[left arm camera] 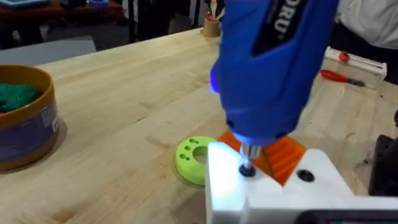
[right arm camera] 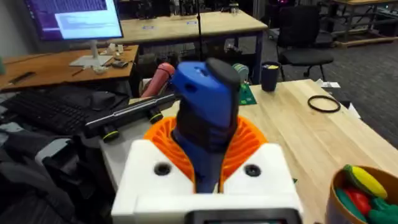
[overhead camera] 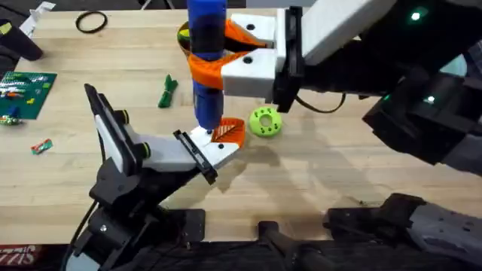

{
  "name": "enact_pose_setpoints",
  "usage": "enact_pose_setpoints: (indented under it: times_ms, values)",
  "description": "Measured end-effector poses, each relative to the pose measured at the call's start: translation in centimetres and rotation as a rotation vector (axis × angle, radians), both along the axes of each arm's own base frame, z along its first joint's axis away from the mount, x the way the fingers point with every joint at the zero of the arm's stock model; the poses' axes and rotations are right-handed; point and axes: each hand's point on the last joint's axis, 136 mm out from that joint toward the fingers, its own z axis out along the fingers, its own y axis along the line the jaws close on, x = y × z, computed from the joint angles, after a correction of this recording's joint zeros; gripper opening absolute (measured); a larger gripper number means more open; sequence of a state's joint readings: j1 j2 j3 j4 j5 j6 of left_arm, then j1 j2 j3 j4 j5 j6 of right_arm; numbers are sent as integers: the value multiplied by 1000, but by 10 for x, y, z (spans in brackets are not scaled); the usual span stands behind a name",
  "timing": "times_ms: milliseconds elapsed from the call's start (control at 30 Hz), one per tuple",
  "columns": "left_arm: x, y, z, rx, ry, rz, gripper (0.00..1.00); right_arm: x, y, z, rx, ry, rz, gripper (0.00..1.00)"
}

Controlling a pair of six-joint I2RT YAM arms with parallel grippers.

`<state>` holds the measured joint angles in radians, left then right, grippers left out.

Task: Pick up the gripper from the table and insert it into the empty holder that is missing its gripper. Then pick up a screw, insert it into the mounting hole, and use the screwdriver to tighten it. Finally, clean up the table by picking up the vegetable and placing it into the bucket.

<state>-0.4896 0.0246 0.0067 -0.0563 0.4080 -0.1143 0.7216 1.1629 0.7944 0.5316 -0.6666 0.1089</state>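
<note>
Glossy plastic screwdriver [left arm camera: 273,62] (wood table [overhead camera: 339,173]).

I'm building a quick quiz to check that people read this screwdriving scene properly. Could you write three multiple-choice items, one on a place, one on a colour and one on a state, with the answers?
1. Where is the screwdriver's tip?
A. On the white holder, at its mounting hole
B. Inside the bucket
C. On the black ring

2. What colour is the round disc with holes beside the holder?
A. Red
B. Lime green
C. Black

3. What state is the right gripper in?
A. Open over the table
B. Shut on the vegetable
C. Shut on the screwdriver

Answers:
1 A: the left wrist view shows the tip pressed down on the white bracket.
2 B: both the overhead and left wrist views show it lime green.
3 C: its orange fingers clasp the blue body in the right wrist view, while the vegetable lies loose on the table.
</note>
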Motion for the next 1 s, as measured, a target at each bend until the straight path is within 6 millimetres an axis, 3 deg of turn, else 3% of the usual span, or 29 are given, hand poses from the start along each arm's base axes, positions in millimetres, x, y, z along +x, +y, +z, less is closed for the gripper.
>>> enact_pose_setpoints:
  times_ms: [533,833,967,1000]
  values:
    - [-2,-2,1,2,-7,-16,15,-2,2,4,20,-9,16,144]
    - [-4,-3,12,-14,-39,-28,15,10,-19,14,110,69,19,142]
    - [-2,-1,2,2,-5,-14,15,17,-47,65,267,-51,-56,142]
    - [-2,-1,2,-1,-1,-11,15,-3,-62,107,380,-206,-44,142]
